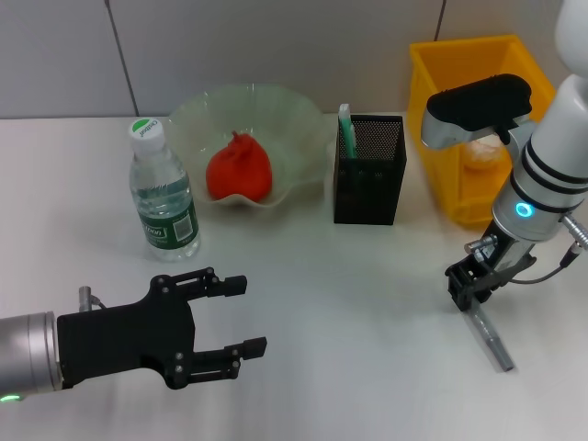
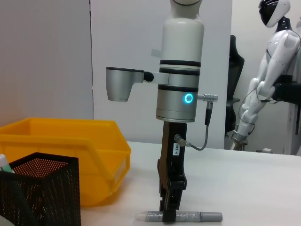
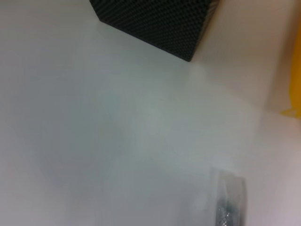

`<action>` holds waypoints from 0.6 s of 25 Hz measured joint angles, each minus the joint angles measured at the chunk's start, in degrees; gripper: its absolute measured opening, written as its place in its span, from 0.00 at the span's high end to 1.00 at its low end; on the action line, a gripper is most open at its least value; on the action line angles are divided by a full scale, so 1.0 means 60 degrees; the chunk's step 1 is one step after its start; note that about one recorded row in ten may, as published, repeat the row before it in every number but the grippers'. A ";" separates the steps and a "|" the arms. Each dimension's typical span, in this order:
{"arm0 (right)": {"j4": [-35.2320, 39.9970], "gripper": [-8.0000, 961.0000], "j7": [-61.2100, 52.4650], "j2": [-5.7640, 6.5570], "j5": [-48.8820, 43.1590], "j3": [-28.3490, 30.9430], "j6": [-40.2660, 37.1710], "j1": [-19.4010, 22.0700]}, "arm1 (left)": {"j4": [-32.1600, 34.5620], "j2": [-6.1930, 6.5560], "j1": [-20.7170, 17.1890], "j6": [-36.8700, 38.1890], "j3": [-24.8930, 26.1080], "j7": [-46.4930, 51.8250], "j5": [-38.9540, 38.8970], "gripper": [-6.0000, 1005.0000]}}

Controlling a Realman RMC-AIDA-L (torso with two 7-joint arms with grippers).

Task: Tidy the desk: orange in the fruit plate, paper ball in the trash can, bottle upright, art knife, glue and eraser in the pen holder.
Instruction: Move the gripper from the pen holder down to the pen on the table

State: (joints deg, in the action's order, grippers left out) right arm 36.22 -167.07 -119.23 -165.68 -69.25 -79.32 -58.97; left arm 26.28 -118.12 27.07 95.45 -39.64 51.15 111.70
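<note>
The grey art knife (image 1: 493,342) lies flat on the table at the right. My right gripper (image 1: 470,292) is down over the middle of it, and the left wrist view shows that gripper (image 2: 170,213) standing on the art knife (image 2: 197,217). The orange (image 1: 239,171) rests in the clear fruit plate (image 1: 303,119). The bottle (image 1: 163,197) stands upright beside it. A green-and-white stick (image 1: 345,129) pokes out of the black mesh pen holder (image 1: 369,175). A pale lump like the paper ball (image 1: 480,158) shows in the yellow trash can (image 1: 459,73). The eraser is out of view. My left gripper (image 1: 246,317) hovers open at the front left.
The pen holder (image 3: 155,23) stands between the plate and the yellow trash can (image 2: 61,141). The right arm's wrist camera hangs over the trash can. Bare tabletop lies between the two grippers. Another white robot (image 2: 273,70) stands beyond the table's far side.
</note>
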 joint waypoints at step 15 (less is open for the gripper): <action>-0.0015 0.75 0.0000 -0.0006 -0.0013 0.0000 -0.0048 0.0004 | 0.0002 0.0000 0.0024 -0.0010 0.0001 0.0000 0.0000 0.25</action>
State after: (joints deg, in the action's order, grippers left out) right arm 36.13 -167.07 -119.26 -165.77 -69.25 -79.61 -58.95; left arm 26.29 -118.12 27.21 95.39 -39.64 51.15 111.70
